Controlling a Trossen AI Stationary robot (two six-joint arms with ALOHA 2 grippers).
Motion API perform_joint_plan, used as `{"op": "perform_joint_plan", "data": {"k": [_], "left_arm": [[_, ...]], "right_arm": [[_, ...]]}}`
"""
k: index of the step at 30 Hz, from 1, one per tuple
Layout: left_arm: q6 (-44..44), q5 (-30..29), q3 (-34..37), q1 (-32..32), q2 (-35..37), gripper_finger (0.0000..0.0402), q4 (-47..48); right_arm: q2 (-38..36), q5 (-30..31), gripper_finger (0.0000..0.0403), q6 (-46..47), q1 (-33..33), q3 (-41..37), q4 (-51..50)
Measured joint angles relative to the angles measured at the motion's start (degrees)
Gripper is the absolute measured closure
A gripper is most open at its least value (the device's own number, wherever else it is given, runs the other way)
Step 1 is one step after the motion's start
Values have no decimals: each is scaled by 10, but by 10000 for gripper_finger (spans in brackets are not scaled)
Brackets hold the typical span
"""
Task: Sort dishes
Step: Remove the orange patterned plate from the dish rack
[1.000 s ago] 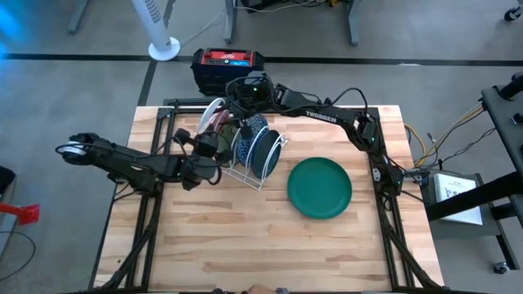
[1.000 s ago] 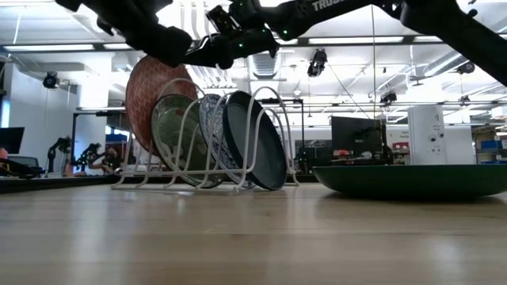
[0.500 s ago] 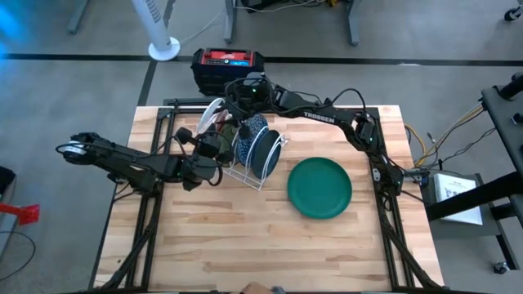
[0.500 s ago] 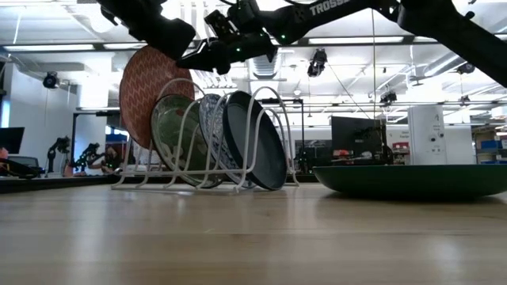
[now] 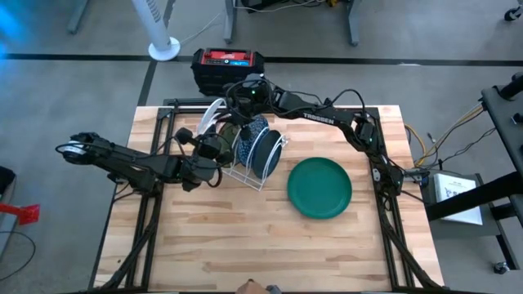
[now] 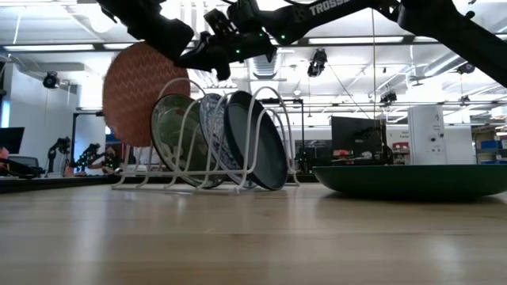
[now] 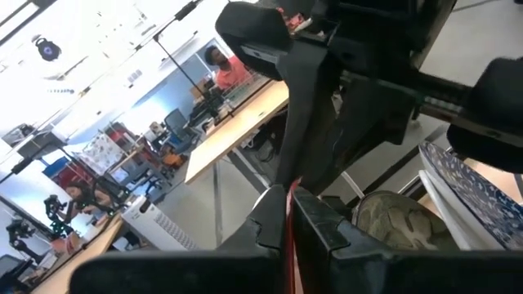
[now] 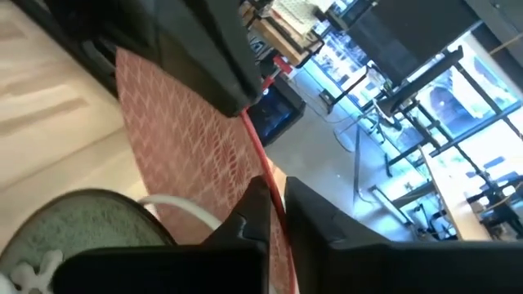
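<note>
Low view: both grippers pinch the rim of the red-pink patterned plate (image 6: 141, 93) at once, the left gripper (image 6: 170, 41) and right gripper (image 6: 207, 55) clamped shut side by side on its upper edge, the plate hanging below them at the end of the white wire rack (image 6: 207, 162). Just beside it, three more dishes stand in the slots; the dark green plate (image 5: 319, 188) lies well apart. If the arms pull unevenly, the plate could twist free or knock the grey-green plate (image 6: 176, 138).
</note>
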State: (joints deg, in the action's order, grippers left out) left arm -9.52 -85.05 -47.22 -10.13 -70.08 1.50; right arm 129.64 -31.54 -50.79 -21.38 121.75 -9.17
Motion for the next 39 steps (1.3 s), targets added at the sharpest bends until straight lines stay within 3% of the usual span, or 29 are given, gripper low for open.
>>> {"op": "perform_joint_plan", "data": {"k": [12, 19, 28, 34, 39], "left_arm": [[-27, -12, -5, -1, 1, 396, 0], [-97, -43, -43, -42, 4, 320, 0], [-89, -48, -47, -100, 32, 212, 31], [-90, -50, -47, -105, 75, 191, 65], [-135, -50, -47, -158, 121, 189, 69]], "right_arm": [[0, 2, 401, -24, 3, 0, 0], [0, 8, 402, -18, 6, 0, 11], [0, 8, 402, -23, 20, 2, 15], [0, 8, 402, -24, 26, 3, 26], [0, 13, 402, -29, 29, 3, 26]]}}
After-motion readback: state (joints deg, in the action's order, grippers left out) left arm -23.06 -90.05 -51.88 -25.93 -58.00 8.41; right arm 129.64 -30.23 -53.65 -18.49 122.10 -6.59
